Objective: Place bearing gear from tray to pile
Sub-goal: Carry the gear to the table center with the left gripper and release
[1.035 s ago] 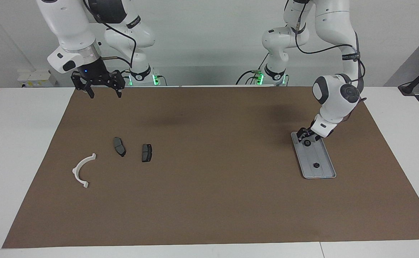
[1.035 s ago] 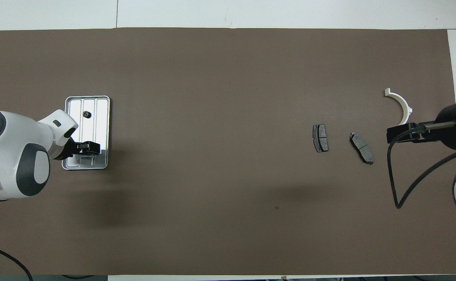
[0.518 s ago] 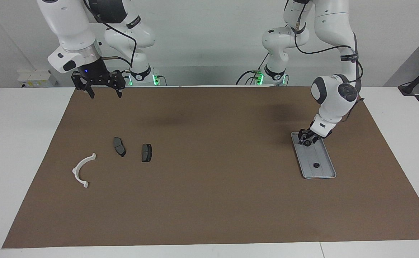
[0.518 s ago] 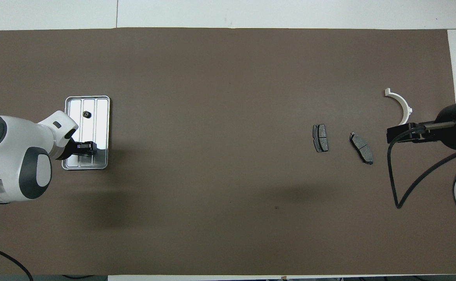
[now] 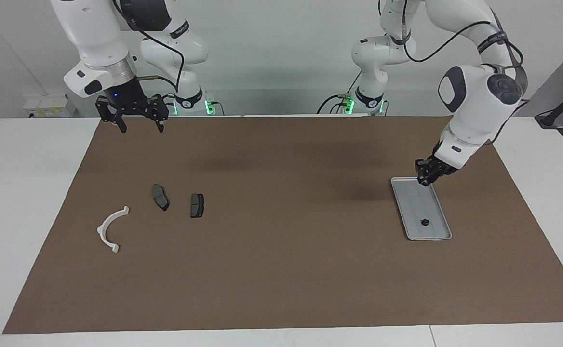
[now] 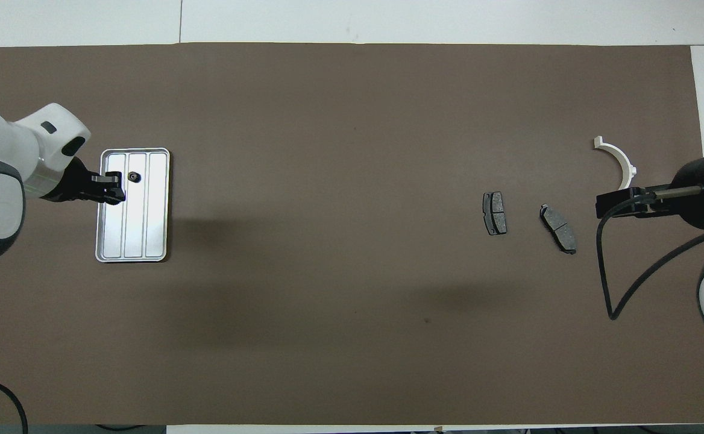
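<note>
One gear (image 5: 425, 222) lies in the tray (image 5: 414, 202) at the facing frame's right, the closed left hand (image 5: 426, 174) hangs over it, perhaps carrying another (I cannot tell), and the open right hand (image 5: 139, 126) waits upper left, clear of the pile (image 5: 197, 205).

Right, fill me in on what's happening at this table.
The left claw hangs over the tray, above the half farther from the robots. It is shut, apparently on a small bearing gear, though the part itself is hard to make out. A second gear lies in the tray. The pile, a white bracket and two dark pads, sits toward the right arm's end. The right claw waits open, raised.
</note>
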`<state>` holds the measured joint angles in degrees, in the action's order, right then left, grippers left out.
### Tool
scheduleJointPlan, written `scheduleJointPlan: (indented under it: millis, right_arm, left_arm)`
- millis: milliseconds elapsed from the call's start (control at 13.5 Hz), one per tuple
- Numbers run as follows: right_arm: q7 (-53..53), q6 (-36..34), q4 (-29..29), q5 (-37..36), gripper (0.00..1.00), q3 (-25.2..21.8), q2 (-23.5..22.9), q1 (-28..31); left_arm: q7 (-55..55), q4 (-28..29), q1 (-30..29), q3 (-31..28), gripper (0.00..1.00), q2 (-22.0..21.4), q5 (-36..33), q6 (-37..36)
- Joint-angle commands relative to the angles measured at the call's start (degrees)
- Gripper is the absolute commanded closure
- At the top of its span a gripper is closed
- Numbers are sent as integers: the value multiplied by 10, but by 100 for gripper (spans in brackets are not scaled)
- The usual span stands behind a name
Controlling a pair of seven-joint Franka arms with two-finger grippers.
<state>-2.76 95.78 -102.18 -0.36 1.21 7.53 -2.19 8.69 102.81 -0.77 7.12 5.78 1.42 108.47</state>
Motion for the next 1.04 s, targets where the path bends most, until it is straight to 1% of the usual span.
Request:
scheduleJointPlan:
  millis: [0,74,222,370,518,665,739,813,961]
  right_arm:
    - [15,15,-11,15,0,-1,1,3]
    - [14,27,-13,15,0,0,-5,2]
    - [11,74,-26,15,0,0,-29,1]
    - [1,115,-36,15,0,3,-57,0]
    - [-20,145,-43,14,0,3,-85,-18]
    - [-51,171,-44,14,0,3,-114,-20]
    - [-58,182,-44,14,0,3,-124,-21]
    - [-59,189,-44,13,0,3,-131,-22]
    - [-60,200,-44,12,0,3,-139,-23]
  left_arm:
    - [177,-21,105,-4,100,13,-6,19]
    - [229,-14,137,-4,100,12,-15,36]
    - [318,12,209,-4,100,9,-29,52]
    - [394,44,253,-4,100,4,-34,100]
    - [443,58,284,-3,100,15,-35,125]
    - [496,58,311,-4,100,60,-66,157]
    - [523,57,320,-4,100,75,-82,174]
    - [542,54,333,-4,100,104,-92,190]
    - [585,53,347,-5,100,149,-131,233]
